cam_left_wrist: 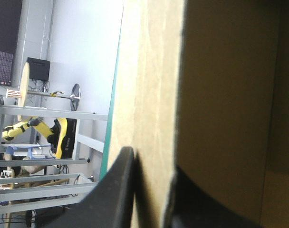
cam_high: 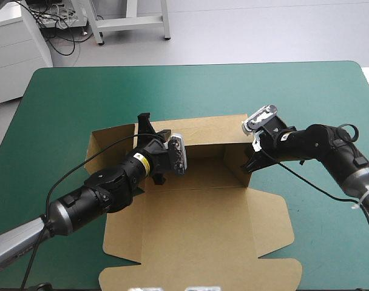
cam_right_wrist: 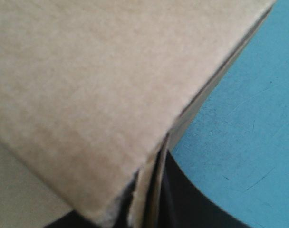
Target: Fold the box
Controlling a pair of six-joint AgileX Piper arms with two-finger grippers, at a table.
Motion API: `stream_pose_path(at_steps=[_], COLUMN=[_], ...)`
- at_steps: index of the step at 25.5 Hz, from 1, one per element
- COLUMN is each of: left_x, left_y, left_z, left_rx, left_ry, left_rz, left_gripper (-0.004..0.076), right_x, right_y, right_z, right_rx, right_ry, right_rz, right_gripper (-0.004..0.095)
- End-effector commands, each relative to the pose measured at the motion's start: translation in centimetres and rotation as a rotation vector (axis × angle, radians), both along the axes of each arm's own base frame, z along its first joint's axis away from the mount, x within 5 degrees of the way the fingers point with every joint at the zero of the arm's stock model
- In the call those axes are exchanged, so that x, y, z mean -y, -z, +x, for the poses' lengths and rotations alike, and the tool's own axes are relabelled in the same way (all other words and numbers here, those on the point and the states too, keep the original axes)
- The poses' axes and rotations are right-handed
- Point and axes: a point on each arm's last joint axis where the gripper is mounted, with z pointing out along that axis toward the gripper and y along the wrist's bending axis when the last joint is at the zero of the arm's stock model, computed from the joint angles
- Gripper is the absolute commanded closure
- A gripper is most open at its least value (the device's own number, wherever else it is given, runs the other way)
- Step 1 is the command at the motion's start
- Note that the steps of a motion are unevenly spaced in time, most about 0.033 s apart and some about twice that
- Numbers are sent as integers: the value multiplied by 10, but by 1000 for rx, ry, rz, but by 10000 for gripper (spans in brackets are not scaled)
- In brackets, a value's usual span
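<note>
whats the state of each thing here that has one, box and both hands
box: partly folded, walls raised at the far end, lid lying flat
left hand: slightly open on the box's left wall
right hand: shut on the box's right wall

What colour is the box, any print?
The box is plain brown, no print visible; the high view shows it best.
</note>
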Motion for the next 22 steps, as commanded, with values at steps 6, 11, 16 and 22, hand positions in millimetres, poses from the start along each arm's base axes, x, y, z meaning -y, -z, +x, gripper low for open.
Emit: stream_pose_path(at_steps=[6, 11, 16, 22], left_x=[25, 53, 62, 53], left_y=[-21, -59, -83, -108], left_z=[-29, -65, -91, -99], left_rx=[-45, 2, 14, 13], left_ry=[-9, 64, 71, -38], left_rz=[-59, -93, -97, -75], left_gripper=[199, 199, 201, 456], right_x=[2, 13, 17, 17], right_y=[-27, -28, -28, -31], right_z=[9, 16, 18, 20], right_rx=[133, 196, 202, 232], right_ry=[200, 317, 363, 379], right_rz=[151, 93, 83, 108], right_gripper=[925, 926, 926, 926])
